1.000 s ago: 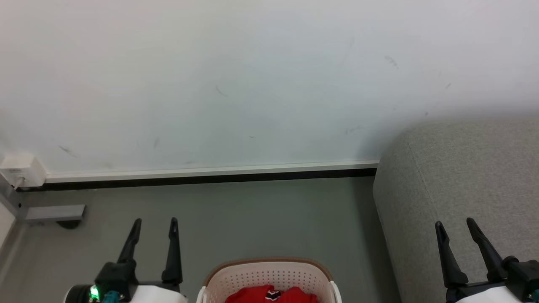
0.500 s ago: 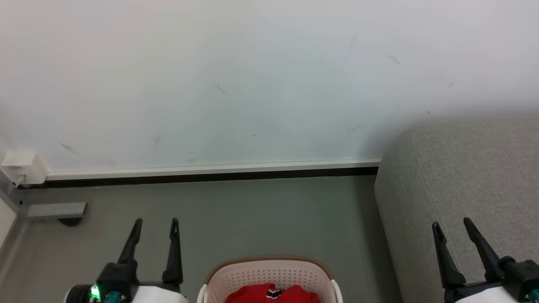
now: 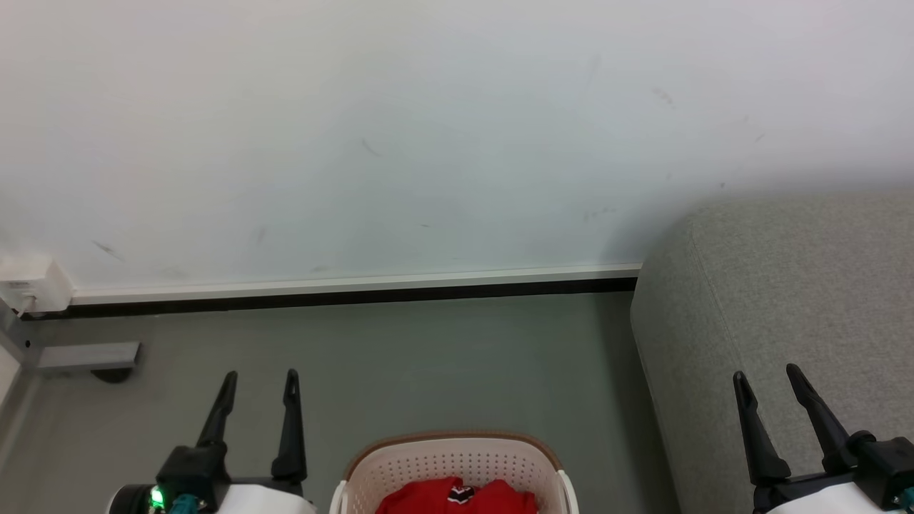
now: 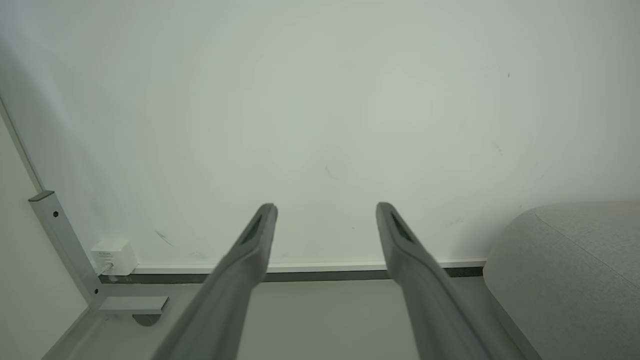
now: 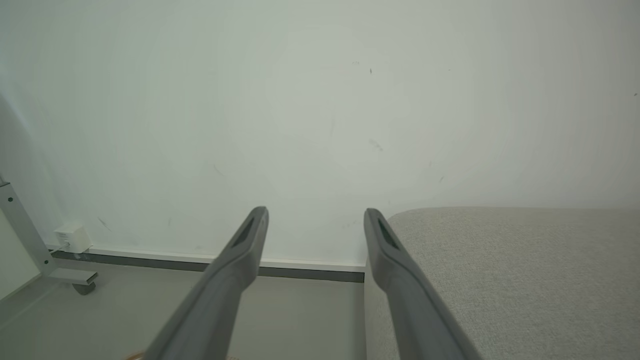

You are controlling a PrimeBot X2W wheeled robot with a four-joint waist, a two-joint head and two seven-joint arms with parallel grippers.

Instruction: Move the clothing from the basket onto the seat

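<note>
Clothing (image 3: 457, 497) sits in basket (image 3: 457, 464), untouched; my L gripper (image 3: 260, 374) & R gripper (image 3: 765, 372) flank it, fingers spread wide, empty, prob. staged to reach down. Seat (image 3: 785, 300) by my R, so short carry.

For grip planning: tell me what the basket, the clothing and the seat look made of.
The basket: likely moulded plastic, matte cream, rows of round holes, brown rim. The clothing: soft-looking red fabric, rumpled. The seat: grey woven upholstery, speckled weave, visible seam.
</note>
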